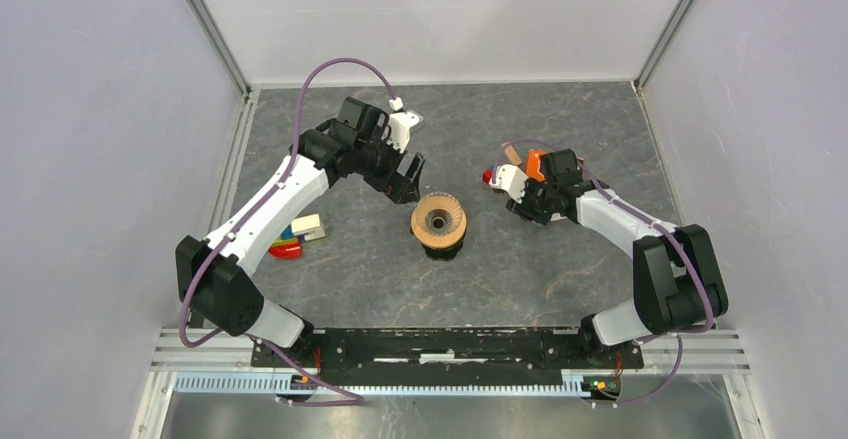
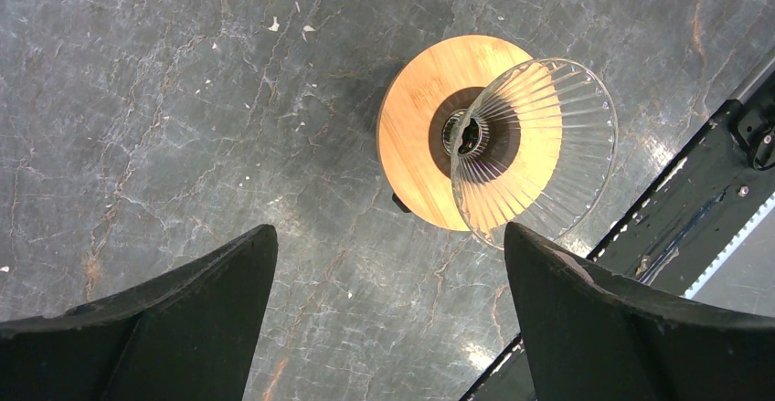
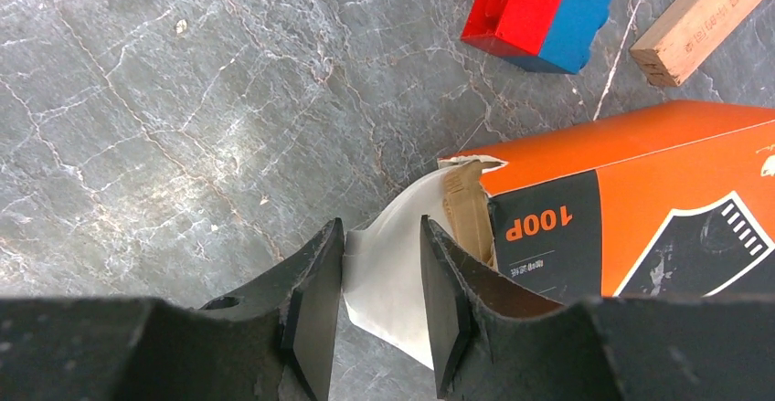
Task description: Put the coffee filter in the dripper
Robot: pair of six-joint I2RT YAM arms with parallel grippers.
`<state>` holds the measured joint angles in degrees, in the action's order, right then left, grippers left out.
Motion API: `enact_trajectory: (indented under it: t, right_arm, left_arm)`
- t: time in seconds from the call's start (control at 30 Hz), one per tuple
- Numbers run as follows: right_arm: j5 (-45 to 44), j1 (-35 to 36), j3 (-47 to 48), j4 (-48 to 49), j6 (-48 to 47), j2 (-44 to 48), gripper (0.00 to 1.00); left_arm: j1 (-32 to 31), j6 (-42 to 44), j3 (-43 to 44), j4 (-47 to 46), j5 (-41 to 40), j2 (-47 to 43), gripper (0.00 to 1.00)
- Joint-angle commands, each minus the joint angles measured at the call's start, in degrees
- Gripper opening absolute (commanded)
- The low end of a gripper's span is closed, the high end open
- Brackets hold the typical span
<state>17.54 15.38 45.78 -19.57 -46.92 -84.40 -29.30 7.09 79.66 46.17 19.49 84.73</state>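
The dripper (image 1: 438,221) stands at the table's middle, a clear ribbed glass cone (image 2: 548,145) in a round wooden collar (image 2: 416,127), with nothing inside it. My left gripper (image 1: 408,184) hovers just behind it, open and holding nothing (image 2: 388,237). The white paper coffee filter (image 3: 388,264) sticks out of the torn end of an orange box (image 3: 640,200). My right gripper (image 3: 382,227) is down over it with its jaws apart. The left pad touches the paper's edge. The filter runs on under the right finger.
A red and blue brick (image 3: 544,8) and a wooden block (image 3: 704,17) lie just left of the orange box (image 1: 536,164). Several small coloured blocks (image 1: 298,234) sit at the left. The black base rail (image 2: 695,209) runs along the near edge.
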Motion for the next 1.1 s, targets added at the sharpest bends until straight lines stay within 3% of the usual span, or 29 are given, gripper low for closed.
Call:
enact_trajectory:
  t: [0.0, 0.27, 0.53, 0.7, 0.83, 0.93, 1.07]
  right_arm:
    - [2.4, -0.7, 2.3, -1.2, 0.2, -0.6, 0.43]
    - [4.7, -2.1, 2.6, -2.6, -0.4, -1.1, 0.49]
    - [5.0, -3.3, 2.9, -3.3, -0.9, -1.3, 0.46]
    - [4.5, -3.4, 3.4, -2.3, -0.1, -1.9, 0.34]
    - [3.7, -3.4, 3.3, -1.8, 0.1, -2.1, 0.19]
    - [3.1, -3.4, 3.0, -1.6, 0.2, -1.4, 0.01]
    - [4.8, -3.5, 4.6, -4.6, 0.3, 0.7, 0.0]
  left_arm:
    - [0.4, 2.4, 0.3, -1.1, -0.6, -0.8, 1.0]
    - [0.4, 2.3, 0.6, -1.1, -0.5, -0.7, 1.0]
    - [0.4, 2.1, 1.1, -1.1, -0.1, 0.0, 1.0]
    - [0.3, 2.0, 1.2, -1.1, 0.0, 0.1, 1.0]
    - [0.4, 2.2, 1.0, -1.1, -0.1, 0.0, 1.0]
    - [0.4, 2.3, 1.0, -1.1, -0.2, -0.2, 1.0]
    - [0.4, 2.2, 1.3, -1.1, -0.2, -0.2, 1.0]
